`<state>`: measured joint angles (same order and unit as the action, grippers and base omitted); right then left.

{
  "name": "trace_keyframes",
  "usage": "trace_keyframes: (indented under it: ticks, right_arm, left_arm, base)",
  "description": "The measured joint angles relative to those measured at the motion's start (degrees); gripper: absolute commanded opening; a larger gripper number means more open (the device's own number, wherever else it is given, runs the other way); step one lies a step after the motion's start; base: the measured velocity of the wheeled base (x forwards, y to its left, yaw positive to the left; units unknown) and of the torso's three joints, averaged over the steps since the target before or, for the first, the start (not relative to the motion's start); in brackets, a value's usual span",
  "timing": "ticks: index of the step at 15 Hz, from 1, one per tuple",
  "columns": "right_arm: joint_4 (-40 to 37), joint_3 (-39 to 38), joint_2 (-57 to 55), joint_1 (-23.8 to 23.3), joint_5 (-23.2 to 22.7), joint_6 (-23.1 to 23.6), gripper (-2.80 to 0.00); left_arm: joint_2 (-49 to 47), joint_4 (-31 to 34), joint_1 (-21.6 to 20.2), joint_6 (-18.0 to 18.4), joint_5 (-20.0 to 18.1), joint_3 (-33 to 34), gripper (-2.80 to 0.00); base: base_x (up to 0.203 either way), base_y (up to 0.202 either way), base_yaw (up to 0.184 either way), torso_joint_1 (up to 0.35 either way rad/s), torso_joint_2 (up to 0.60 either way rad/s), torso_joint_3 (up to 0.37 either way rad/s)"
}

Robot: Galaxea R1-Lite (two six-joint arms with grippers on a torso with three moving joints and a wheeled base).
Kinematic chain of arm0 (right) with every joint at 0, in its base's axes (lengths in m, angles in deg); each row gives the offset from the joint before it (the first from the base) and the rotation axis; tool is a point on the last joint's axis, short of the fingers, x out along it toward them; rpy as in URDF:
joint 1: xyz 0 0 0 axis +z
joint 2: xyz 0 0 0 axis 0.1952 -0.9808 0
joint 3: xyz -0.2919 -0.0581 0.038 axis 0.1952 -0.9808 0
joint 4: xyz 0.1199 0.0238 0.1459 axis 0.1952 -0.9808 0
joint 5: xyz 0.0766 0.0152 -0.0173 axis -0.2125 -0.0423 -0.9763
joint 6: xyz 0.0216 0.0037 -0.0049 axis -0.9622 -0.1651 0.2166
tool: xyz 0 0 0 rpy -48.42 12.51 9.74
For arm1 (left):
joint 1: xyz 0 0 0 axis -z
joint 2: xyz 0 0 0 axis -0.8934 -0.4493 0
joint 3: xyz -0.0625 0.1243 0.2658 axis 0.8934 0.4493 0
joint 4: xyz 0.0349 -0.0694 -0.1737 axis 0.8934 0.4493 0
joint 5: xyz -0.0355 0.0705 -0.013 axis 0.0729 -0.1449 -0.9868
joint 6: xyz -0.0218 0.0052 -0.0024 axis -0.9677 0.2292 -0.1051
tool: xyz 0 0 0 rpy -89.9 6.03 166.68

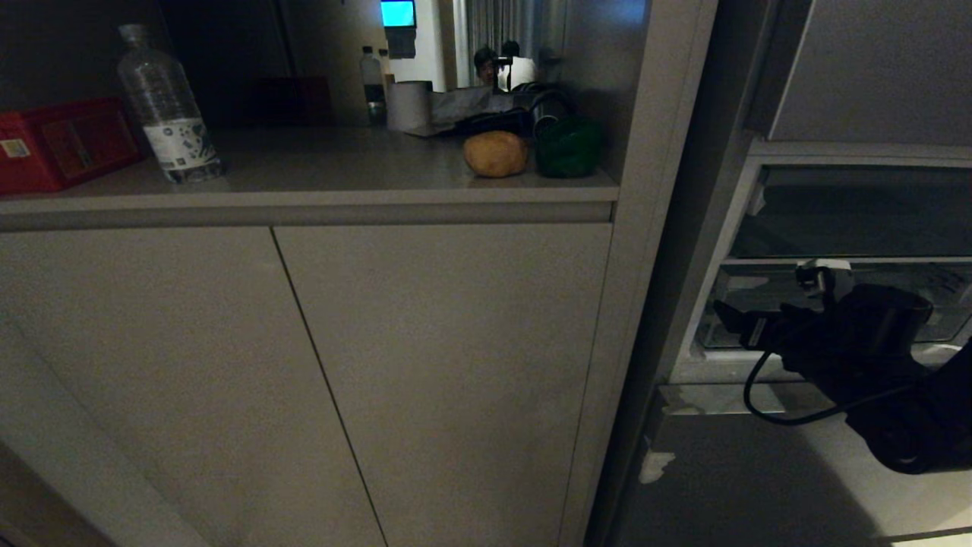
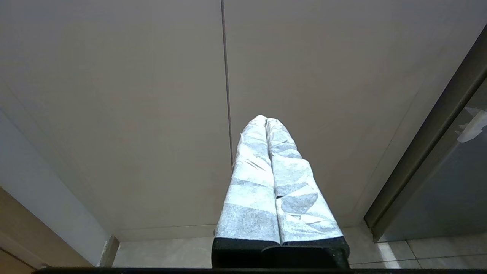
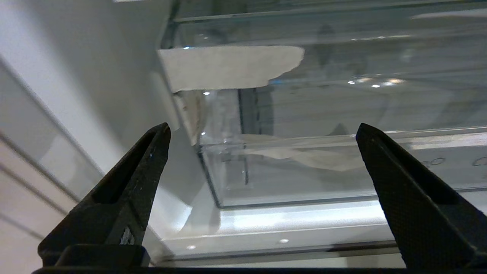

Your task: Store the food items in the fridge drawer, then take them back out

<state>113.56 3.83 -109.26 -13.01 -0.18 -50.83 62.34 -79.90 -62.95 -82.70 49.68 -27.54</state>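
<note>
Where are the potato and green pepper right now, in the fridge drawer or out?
Out. The potato and green pepper sit side by side on the counter, left of the fridge drawer.

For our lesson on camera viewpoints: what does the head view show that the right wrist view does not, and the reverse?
Only the head view shows the potato, green pepper, water bottle and red box on the counter. Only the right wrist view shows the right gripper with fingers spread wide. Both show the clear fridge drawer.
</note>
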Motion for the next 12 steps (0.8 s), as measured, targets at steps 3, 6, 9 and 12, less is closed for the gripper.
trace_keyframes:
  ticks: [3, 6, 9, 12]
  right_arm:
    - [0.0, 0.5, -0.3, -0.1, 1.0, 0.0, 0.00]
    - [0.0, 0.6, -0.5, -0.4, 1.4, 0.0, 0.00]
    - [0.0, 0.8, -0.6, -0.5, 2.6, 0.1, 0.00]
    - [0.0, 0.9, -0.6, -1.0, 2.8, 0.0, 0.00]
  left_arm:
    - [0.0, 0.0, 0.0, 0.0, 0.0, 0.0, -2.80]
    - [0.0, 0.0, 0.0, 0.0, 0.0, 0.0, -2.80]
    - [0.0, 0.0, 0.0, 0.0, 0.0, 0.0, -2.80]
    - [0.0, 0.0, 0.0, 0.0, 0.0, 0.0, -2.80]
  base:
    - [0.000, 0.000, 0.000, 0.000, 0.00, 0.000]
    - [0.000, 0.000, 0.000, 0.000, 0.00, 0.000]
    - [0.000, 0.000, 0.000, 0.000, 0.00, 0.000]
    - [0.000, 0.000, 0.000, 0.000, 0.00, 0.000]
